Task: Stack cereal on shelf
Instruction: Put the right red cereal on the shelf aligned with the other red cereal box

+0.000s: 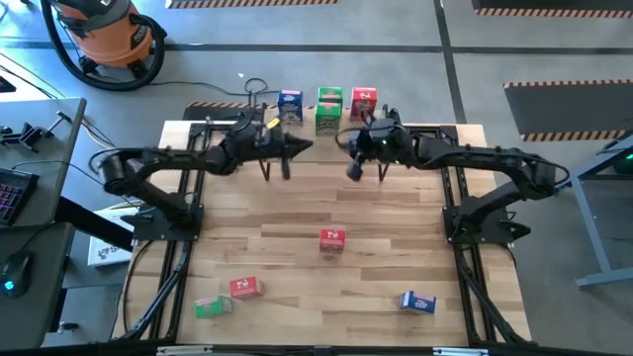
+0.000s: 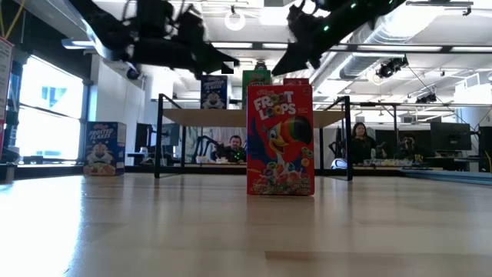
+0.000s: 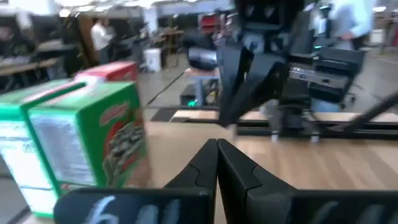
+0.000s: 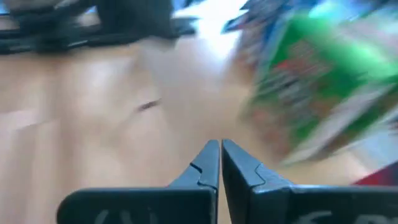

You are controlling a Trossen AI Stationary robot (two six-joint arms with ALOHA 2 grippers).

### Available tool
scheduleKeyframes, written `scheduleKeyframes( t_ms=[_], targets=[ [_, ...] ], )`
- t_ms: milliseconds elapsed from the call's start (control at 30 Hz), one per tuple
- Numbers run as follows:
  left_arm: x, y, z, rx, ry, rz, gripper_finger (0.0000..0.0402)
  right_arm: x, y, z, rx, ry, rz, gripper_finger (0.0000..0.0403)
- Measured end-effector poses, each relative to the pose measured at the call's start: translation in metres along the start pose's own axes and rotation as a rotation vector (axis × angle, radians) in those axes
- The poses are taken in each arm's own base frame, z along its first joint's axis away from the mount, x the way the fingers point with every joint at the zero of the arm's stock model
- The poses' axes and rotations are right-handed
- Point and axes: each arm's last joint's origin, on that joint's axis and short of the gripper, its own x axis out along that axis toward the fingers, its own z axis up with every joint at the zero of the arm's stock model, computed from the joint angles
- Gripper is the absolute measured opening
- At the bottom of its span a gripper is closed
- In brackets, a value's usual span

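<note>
The left tool [image 1: 302, 147] hangs above the worktop [image 1: 297, 267] near its far edge, fingers clenched together with nothing between them; the left wrist view shows the two tips meeting [image 3: 216, 163]. The right tool [image 1: 353, 170] hangs just across from it, likewise clenched and empty, its fingertips [image 4: 220, 163] pressed together in the right wrist view. Beyond both tools stands the shelf [image 2: 254, 115], a light-wood board on black legs, carrying four upright boxes: a blue box [image 1: 290, 104], two green boxes [image 1: 329, 109] and a red box [image 1: 363, 103]. In the low view the blue one on the shelf shows a tiger figure; its lettering is too small to read. Lettering on the green boxes in the left wrist view [image 3: 93, 140] is blurred. On the worktop, near the centre, a red box [image 1: 332, 239] stands upright, its front reading "FROOT LOOPS" [image 2: 280, 138]. Toward the near edge lie a second red box [image 1: 244, 287] and, just beside it, a green box [image 1: 209, 306]. A blue box [image 1: 417, 302] stands well apart on the right side; the low view reads "FROSTED FLAKES" [image 2: 104, 148] on another blue box, at the left. People sit at desks in the room behind.
</note>
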Motion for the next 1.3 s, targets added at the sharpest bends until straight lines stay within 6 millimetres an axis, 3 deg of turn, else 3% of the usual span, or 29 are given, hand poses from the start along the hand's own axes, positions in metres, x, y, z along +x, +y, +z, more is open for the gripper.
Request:
scheduleKeyframes(
  t_ms=[200, 300, 533, 667, 1000, 1300],
  targets=[
    [-0.025, -0.019, 0.005, 0.048, -0.036, -0.033, 0.0, -0.007, 0.045, -0.01, 0.094, 0.133, 0.183, 0.0025],
    [-0.03, -0.019, 0.005, 0.063, -0.038, -0.017, 0.0, -0.008, 0.07, -0.016, 0.076, 0.19, 0.259, 0.0076],
    [-0.033, -0.015, 0.002, 0.061, -0.017, 0.027, 0.0, -0.012, 0.118, -0.006, 0.096, 0.288, 0.354, 0.0232],
    [-0.033, -0.013, 0.001, 0.059, -0.006, 0.032, 0.0, -0.006, 0.143, -0.001, 0.09, 0.36, 0.373, 0.0283],
    [-0.034, -0.012, -0.003, 0.062, 0.029, 0.035, 0.0, 0.017, 0.177, 0.004, 0.021, 0.628, 0.285, 0.0294],
    [-0.034, -0.012, -0.003, 0.062, 0.036, 0.033, 0.0, 0.039, 0.195, 0.001, -0.044, 0.753, 0.289, 0.0294]
  ],
)
